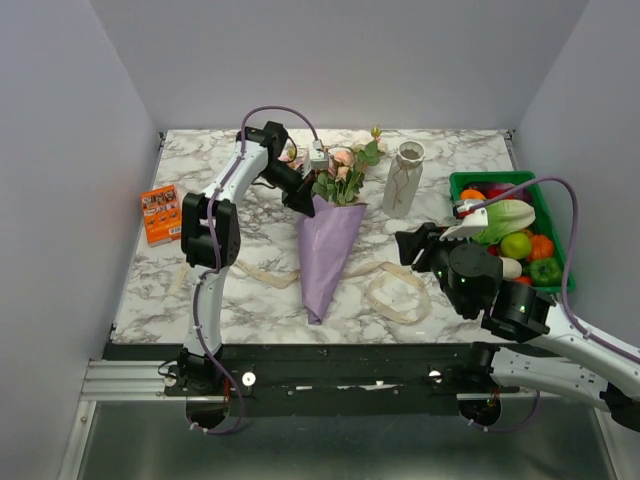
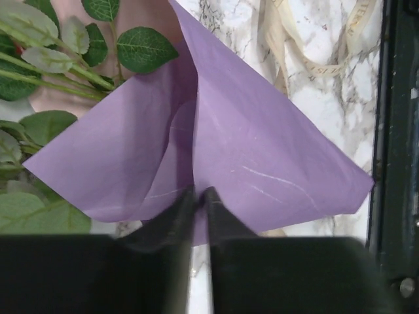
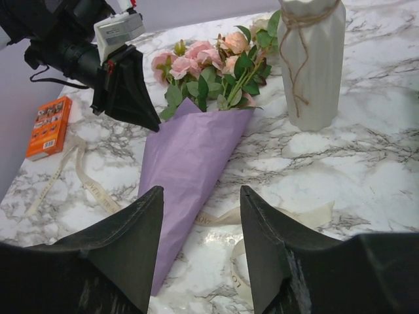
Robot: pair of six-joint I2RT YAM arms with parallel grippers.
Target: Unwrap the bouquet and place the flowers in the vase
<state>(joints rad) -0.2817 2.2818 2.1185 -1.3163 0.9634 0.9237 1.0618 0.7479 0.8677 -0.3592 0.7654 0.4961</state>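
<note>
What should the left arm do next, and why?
Probably draw the left end effector sideways, away from the flowers, peeling the paper open. It pinches the paper's edge, the ribbon already lies loose, and the flowers are not yet unwrapped.

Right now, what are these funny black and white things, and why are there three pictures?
They are two robot arms mounted on a metal frame at the edge of a marble table. One picture looks down from above. The other two come from small cameras on each arm's wrist, so you see that arm's own fingers. On the table lie a bouquet of roses in purple paper, a white vase, loose beige ribbon, an orange box and a green crate of vegetables. The left gripper is pinching the edge of the purple paper. The right gripper is open and holds nothing.
</note>
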